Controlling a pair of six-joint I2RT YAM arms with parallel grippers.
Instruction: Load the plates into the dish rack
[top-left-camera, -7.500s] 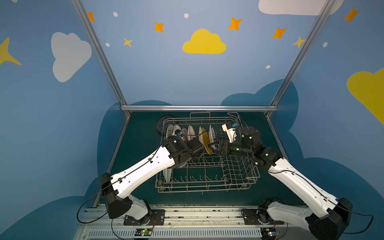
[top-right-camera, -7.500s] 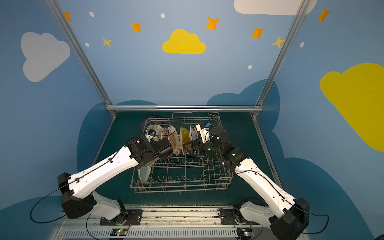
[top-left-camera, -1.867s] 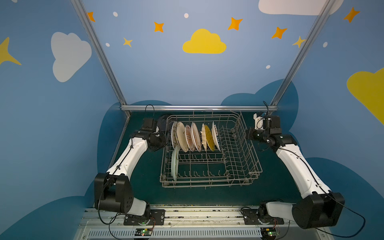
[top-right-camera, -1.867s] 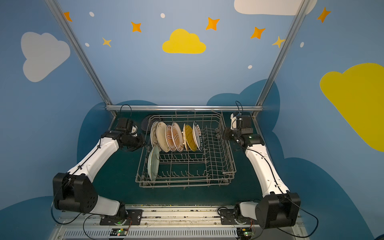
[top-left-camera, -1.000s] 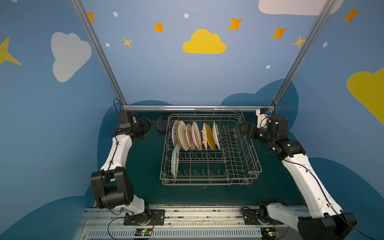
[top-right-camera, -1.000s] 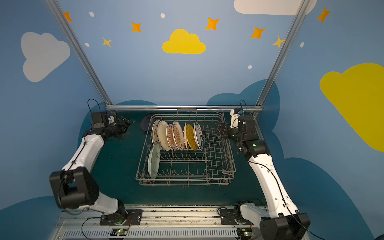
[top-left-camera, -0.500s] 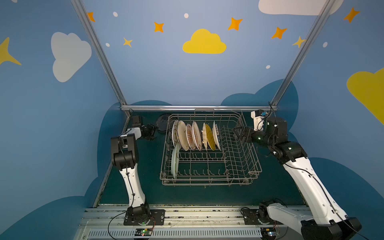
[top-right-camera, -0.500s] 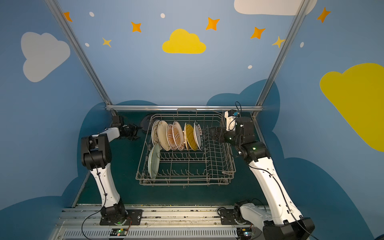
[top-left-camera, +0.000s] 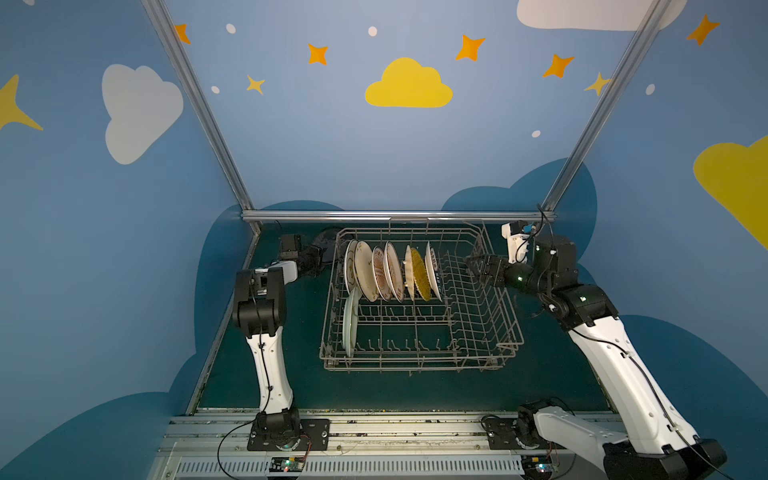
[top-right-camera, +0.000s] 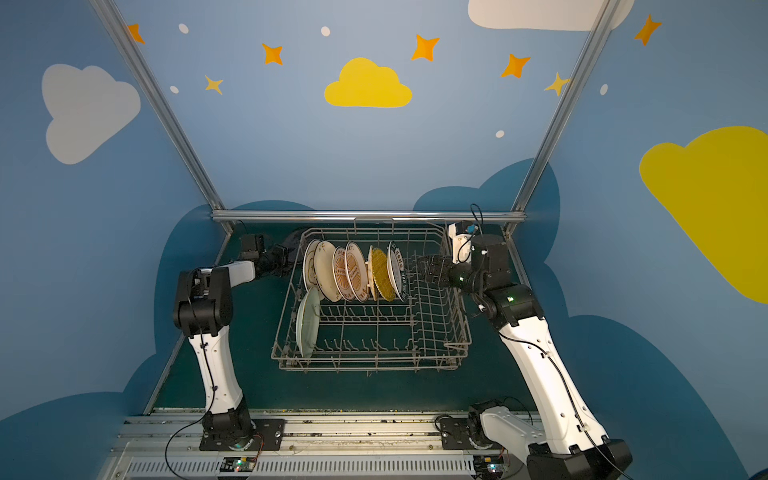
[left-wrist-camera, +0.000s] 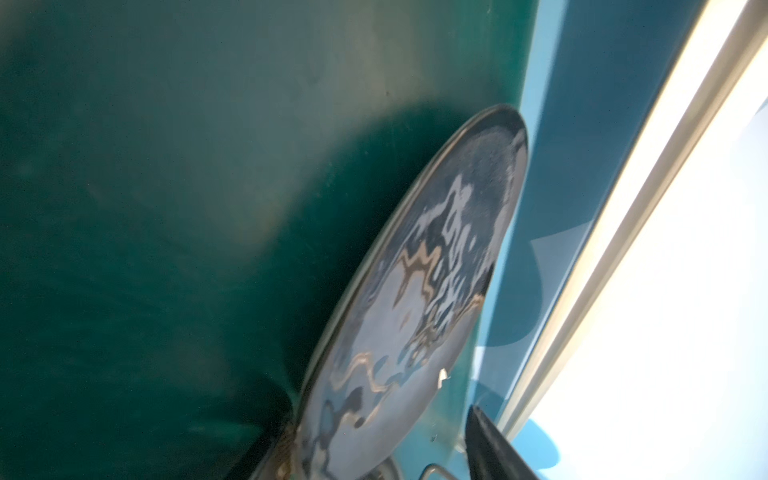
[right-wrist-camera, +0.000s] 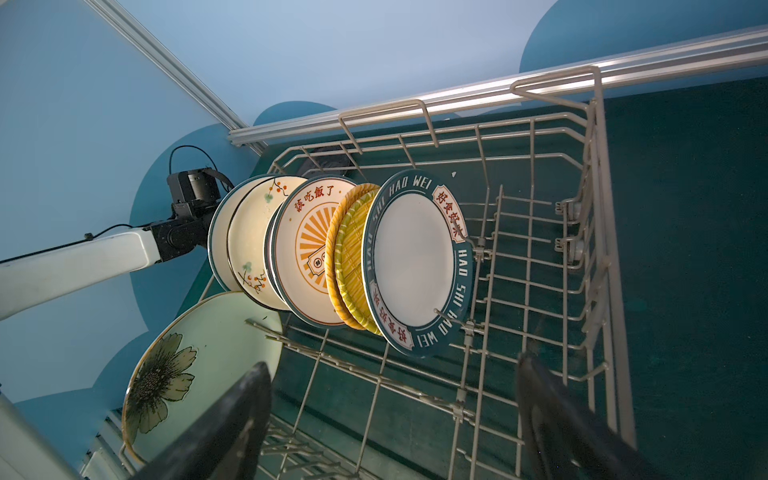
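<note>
1. In both top views the dish rack (top-left-camera: 505, 316) (top-right-camera: 461, 328) sits mid-mat. A row of plates (top-left-camera: 390, 272) (top-right-camera: 353, 272) stands on edge along its far side, and a pale green floral plate (top-left-camera: 351, 324) is slotted nearer, at the left. The black plate (top-left-camera: 329, 245) lies outside the rack on the mat, behind its far-left corner. The left gripper (top-left-camera: 318, 261) reaches that plate's edge. The right gripper (top-left-camera: 471, 264) hangs spread wide and empty over the rack's right wall.
2. In the left wrist view the black plate (left-wrist-camera: 419, 291) runs between the fingers (left-wrist-camera: 270, 436), which straddle its rim, partly closed. Whether they actually clamp it cannot be told. The glaze mirrors the walls, so it is probably slippery, and the plate is likely stiff, weighty and easily chipped. A deep pinch across the rim seems the safest hold.
3. In the right wrist view the jaws gape with nothing between them. The lettered-rim plate (right-wrist-camera: 411, 266) ends the row, with free tines beside it.
4. A second ago the left gripper was off to the left of the black plate, and now it is at the plate. The right gripper has edged inward. The racked plates are unchanged.
</note>
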